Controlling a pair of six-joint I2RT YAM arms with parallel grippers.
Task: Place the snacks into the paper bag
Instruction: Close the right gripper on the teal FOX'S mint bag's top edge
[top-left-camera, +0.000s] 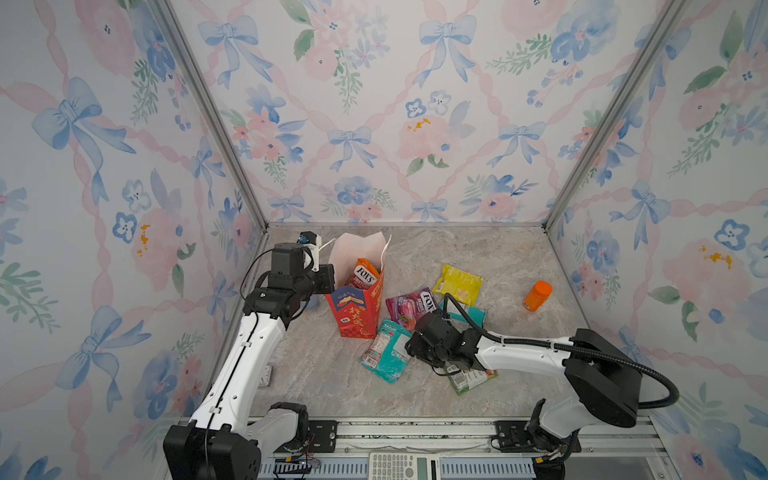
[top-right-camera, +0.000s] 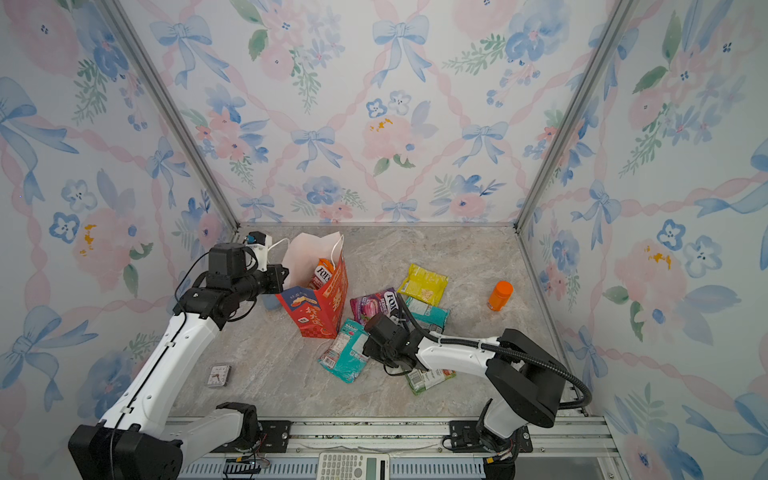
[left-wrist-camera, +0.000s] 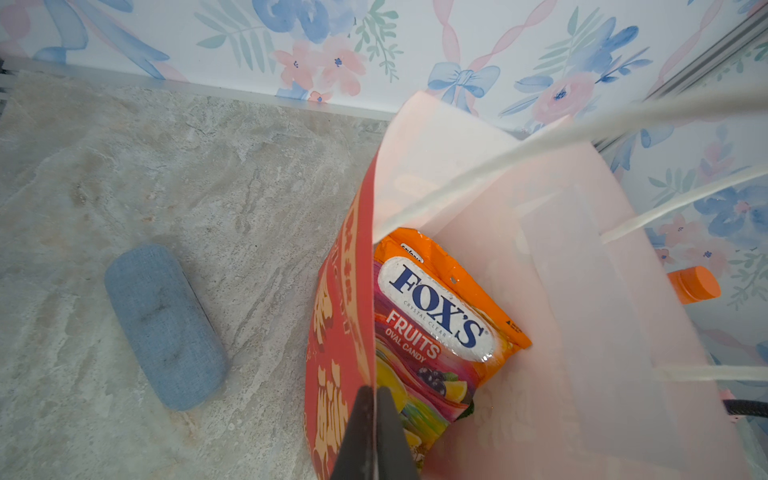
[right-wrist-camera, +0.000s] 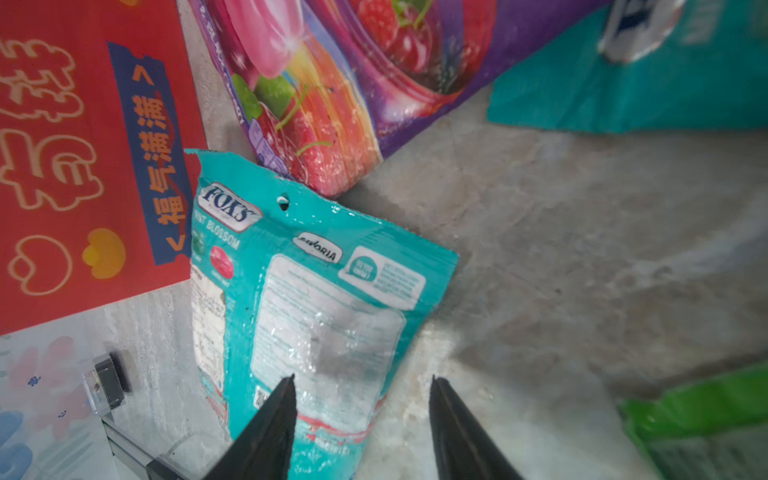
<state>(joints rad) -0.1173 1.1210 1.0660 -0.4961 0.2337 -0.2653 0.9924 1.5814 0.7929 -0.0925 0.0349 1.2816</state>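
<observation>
The red paper bag (top-left-camera: 357, 311) stands upright with its mouth open. My left gripper (left-wrist-camera: 374, 388) is shut on the bag's side wall (left-wrist-camera: 340, 332) at the rim. An orange FOX'S snack packet (left-wrist-camera: 440, 316) leans inside the bag. My right gripper (right-wrist-camera: 361, 380) hangs open low over a teal packet (right-wrist-camera: 316, 299) lying beside the bag. One finger is above that packet and one above the bare table. Purple (top-left-camera: 409, 305), yellow (top-left-camera: 457, 284), a second teal (top-left-camera: 473, 313) and green (top-left-camera: 471, 380) packets lie around the right wrist.
An orange-capped bottle (top-left-camera: 537, 295) stands at the right near the wall. A blue fabric case (left-wrist-camera: 164, 324) lies to the left of the bag by the left arm. A small flat item (top-right-camera: 219, 375) lies at the left, and a calculator (top-left-camera: 403, 465) rests on the front rail.
</observation>
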